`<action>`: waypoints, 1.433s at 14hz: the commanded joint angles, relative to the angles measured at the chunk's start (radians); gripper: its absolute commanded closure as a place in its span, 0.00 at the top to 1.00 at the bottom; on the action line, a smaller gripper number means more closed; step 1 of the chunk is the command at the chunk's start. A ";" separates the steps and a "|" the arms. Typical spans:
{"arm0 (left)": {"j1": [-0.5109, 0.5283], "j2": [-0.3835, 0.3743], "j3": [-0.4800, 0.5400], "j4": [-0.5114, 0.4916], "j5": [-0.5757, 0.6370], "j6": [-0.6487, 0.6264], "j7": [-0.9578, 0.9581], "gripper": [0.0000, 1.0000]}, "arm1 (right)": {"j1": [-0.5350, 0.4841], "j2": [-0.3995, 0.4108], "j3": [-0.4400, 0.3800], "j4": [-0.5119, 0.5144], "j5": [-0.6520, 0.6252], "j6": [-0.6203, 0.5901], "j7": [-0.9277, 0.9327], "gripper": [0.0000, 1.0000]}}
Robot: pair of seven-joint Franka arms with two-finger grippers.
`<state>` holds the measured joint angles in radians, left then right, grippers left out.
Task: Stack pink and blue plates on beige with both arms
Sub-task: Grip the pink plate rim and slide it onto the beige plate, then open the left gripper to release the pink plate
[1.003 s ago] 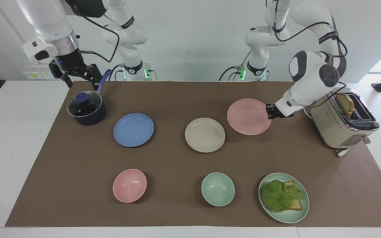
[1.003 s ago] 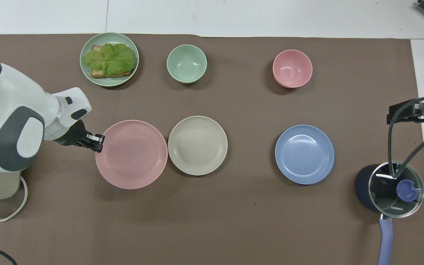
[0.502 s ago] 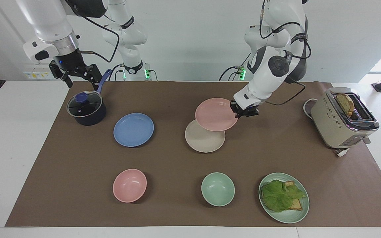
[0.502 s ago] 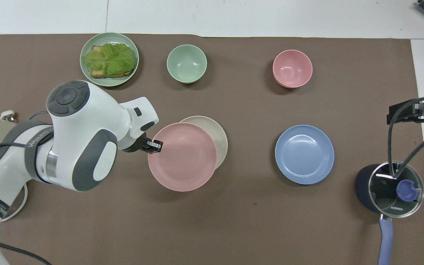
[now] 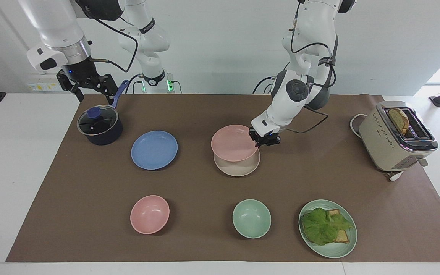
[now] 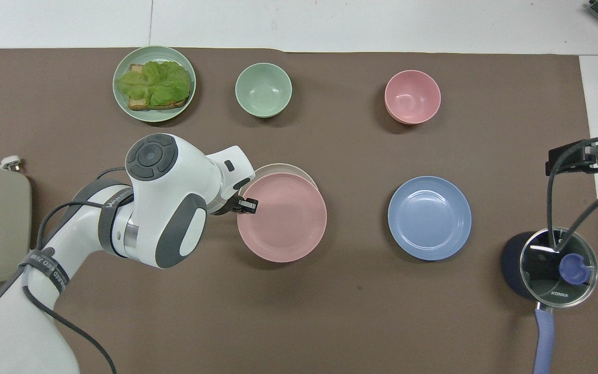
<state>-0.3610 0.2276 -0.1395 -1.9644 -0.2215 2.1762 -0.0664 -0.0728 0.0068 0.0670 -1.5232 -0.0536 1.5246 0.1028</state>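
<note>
Clamped on the rim of the pink plate, the left gripper sits just right of centre in the facing view, its white arm coming down from the upper right. That plate is held in the air over the beige plate, which lies on the brown mat at mid-frame and shows only as a crescent below the pink one. Whether the two plates touch cannot be told from this angle. Left of them the blue plate lies flat on the mat, by itself. At the upper left the right gripper hangs with its fingers spread wide and nothing between them, over the mat's edge just above the lidded pot; that arm waits.

Seen from overhead, the left gripper is at centre-left, pinching the left edge of the pink plate. Only a thin arc of the beige plate shows above its upper rim. Well to the right, at mid-height, is the blue plate. At the right edge of the frame a black part of the right gripper shows above the pot.
</note>
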 commanded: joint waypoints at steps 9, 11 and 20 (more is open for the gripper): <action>-0.010 0.029 0.014 -0.011 -0.018 0.083 0.006 0.05 | -0.008 -0.028 -0.001 -0.031 0.012 -0.001 -0.002 1.00; -0.007 0.029 0.015 -0.011 -0.018 0.080 0.016 0.91 | -0.008 -0.028 -0.001 -0.031 0.012 -0.001 -0.002 1.00; 0.094 0.019 0.023 0.018 -0.006 0.033 0.016 1.00 | -0.008 -0.028 -0.001 -0.031 0.012 -0.001 0.000 1.00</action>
<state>-0.3290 0.2542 -0.1170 -1.9600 -0.2223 2.2389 -0.0642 -0.0728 0.0067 0.0670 -1.5233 -0.0536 1.5246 0.1028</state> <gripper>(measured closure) 0.000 0.000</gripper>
